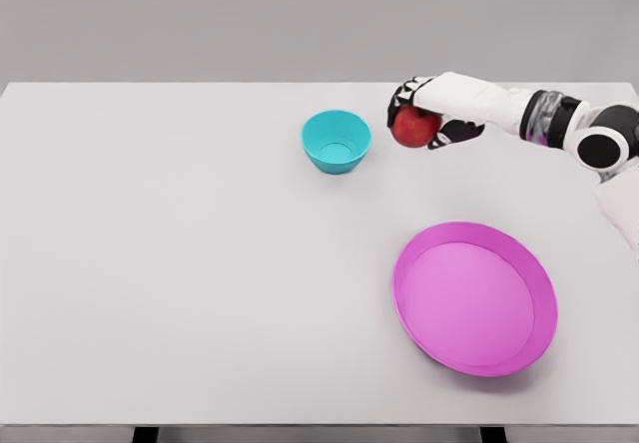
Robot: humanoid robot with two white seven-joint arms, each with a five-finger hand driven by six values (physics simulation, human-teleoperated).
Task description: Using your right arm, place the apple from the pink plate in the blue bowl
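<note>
Red apple (413,127) sits pinched in my right hand (427,114), off the pink plate (474,298), just right of the blue bowl (336,141) on the worktop (150,263). Left: carry it over, release.

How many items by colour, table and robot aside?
Red: 1, apple, held in right hand
Blue: 1, bowl
Pink: 1, plate
Total: 3
</note>
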